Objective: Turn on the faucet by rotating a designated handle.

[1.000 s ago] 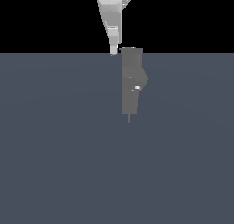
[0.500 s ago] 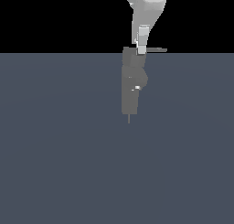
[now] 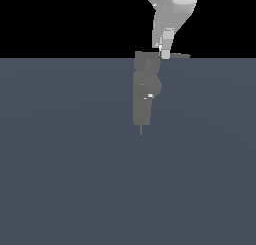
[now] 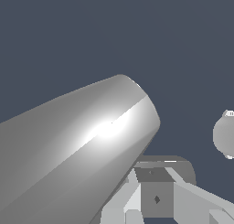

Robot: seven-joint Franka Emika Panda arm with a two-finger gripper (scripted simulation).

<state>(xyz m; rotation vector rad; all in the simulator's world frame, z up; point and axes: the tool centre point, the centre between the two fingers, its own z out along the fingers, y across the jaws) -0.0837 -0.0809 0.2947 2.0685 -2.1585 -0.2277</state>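
Note:
In the exterior view the faucet [image 3: 142, 96] is a matte grey upright column with a rounded bulge, a small glint and a thin pin below it. At its top sits a boxy hub, and from it the handle [image 3: 177, 55], a thin flat grey lever, points toward the exterior view's right. My gripper [image 3: 165, 53] comes down from above on the white arm, with its tip touching the lever close to the hub. Two pale fingers show in the wrist view, with a gap between them. A large glossy grey cylinder [image 4: 87, 150] fills most of the wrist view.
The faucet stands on a flat dark blue-grey floor [image 3: 65, 164], under a black background. In the wrist view, a rounded grey knob [image 4: 226, 135] sits at the frame's edge and blocky grey and white parts [image 4: 157, 198] lie past the cylinder.
The arm has swept from the column's left side over its top to the exterior view's right. The lever, unseen a second ago, now sticks out farther to the right.

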